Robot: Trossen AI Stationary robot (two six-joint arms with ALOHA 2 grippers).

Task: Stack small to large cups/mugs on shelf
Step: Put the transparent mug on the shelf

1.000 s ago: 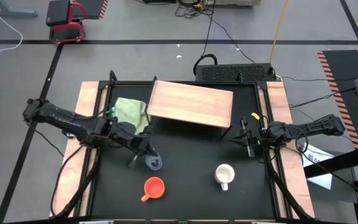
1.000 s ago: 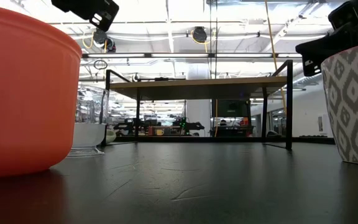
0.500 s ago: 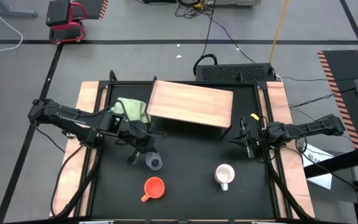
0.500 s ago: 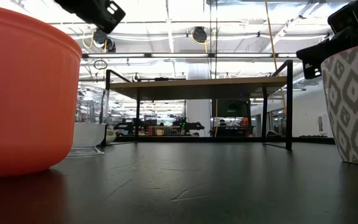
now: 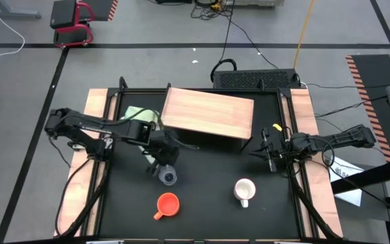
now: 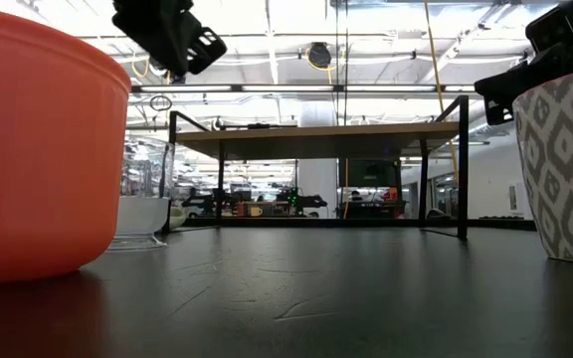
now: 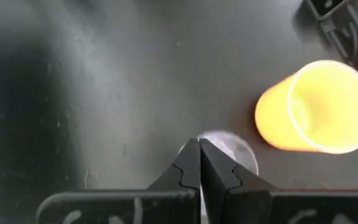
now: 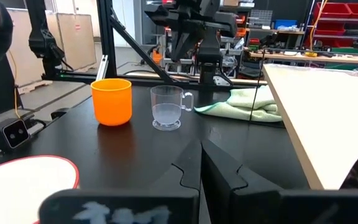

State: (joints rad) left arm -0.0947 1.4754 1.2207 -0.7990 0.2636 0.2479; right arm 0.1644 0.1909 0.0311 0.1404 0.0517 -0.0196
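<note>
The small clear glass cup (image 5: pixel 168 177) stands on the black table, left of centre. The orange mug (image 5: pixel 168 203) stands just nearer, and the white mug (image 5: pixel 244 191) stands at the near right. The wooden shelf (image 5: pixel 208 112) stands at the far middle. My left gripper (image 7: pixel 199 152) is shut and empty and points down, above and just beside the glass cup (image 7: pixel 232 146). In the low view the left gripper (image 6: pixel 172 30) is well above the cup (image 6: pixel 142 194). My right gripper (image 5: pixel 266 150) is shut and empty at the right, near the shelf's near right corner.
A light green cloth (image 5: pixel 141 115) lies at the shelf's left end. Pale wooden strips (image 5: pixel 93 135) line the table's left and right sides. Bare black tabletop (image 5: pixel 208 176) lies between the glass cup and the white mug.
My left arm has swung toward the table's right, bringing its gripper closer over the glass cup. In the low view the gripper has shifted right and a little lower. The cups and my right arm have stayed still.
</note>
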